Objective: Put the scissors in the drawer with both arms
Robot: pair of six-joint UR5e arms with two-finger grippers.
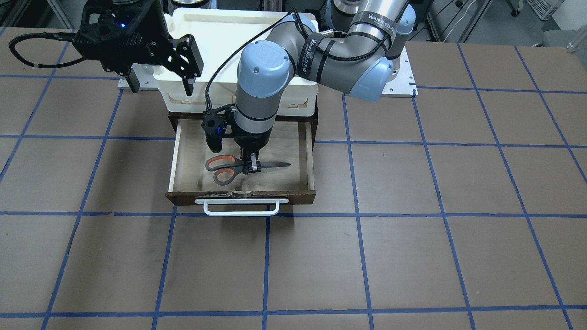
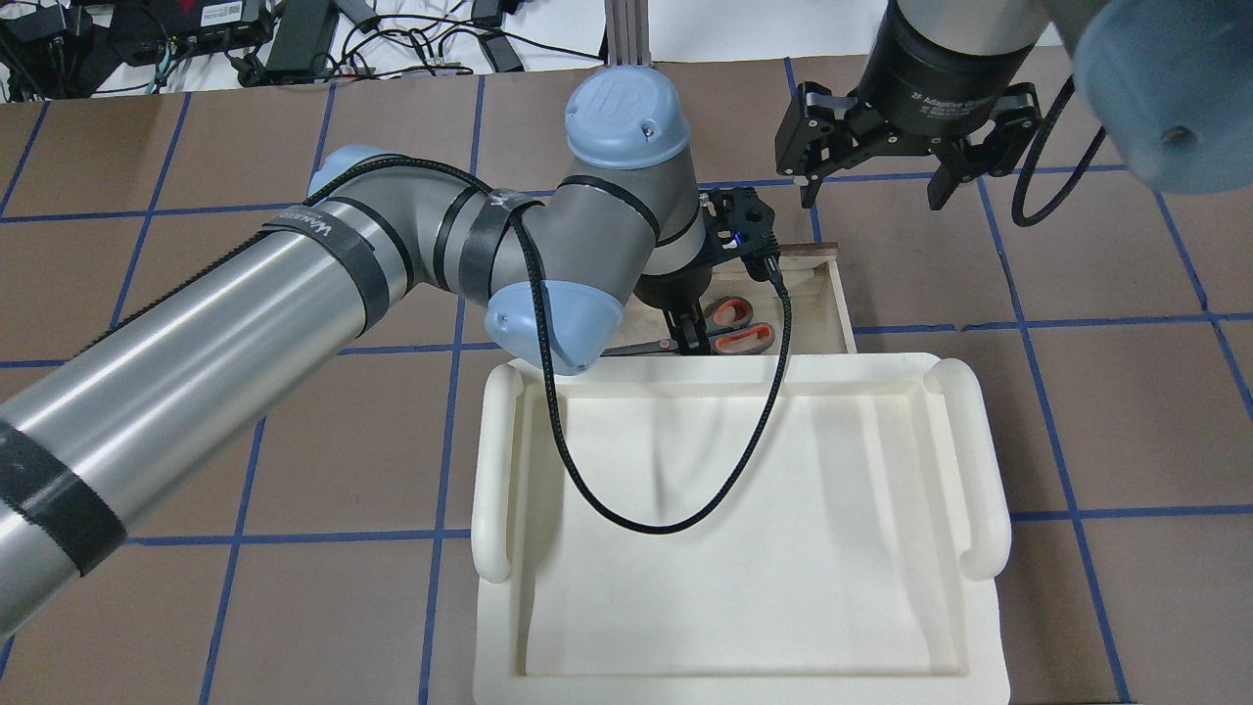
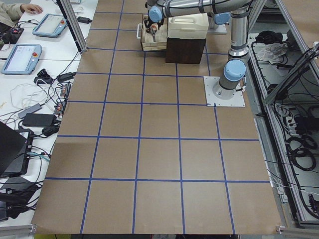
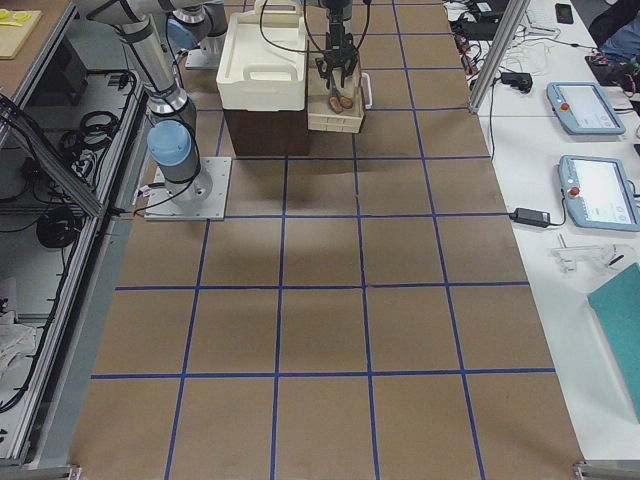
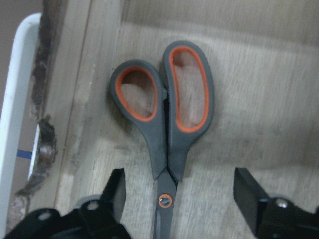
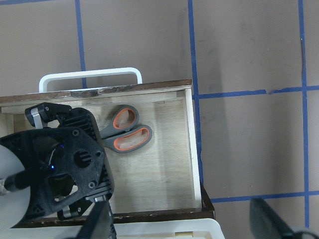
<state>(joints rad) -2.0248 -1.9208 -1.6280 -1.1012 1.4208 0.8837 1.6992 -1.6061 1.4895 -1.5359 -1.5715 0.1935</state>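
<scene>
Scissors are lying flat on the pale floor of the drawer. Blades are closed and running parallel to the front panel, nearer the front than the back. Grey loops w/ orange lining are pointing twd robot's right. Dark brown drawer is sitting pulled open, w/ white bar handle facing away from robot. Left claw is hanging over the pivot, fingers spread wide on either side, not touching. Right claw is hovering spread apart, off to drawer's side.
</scene>
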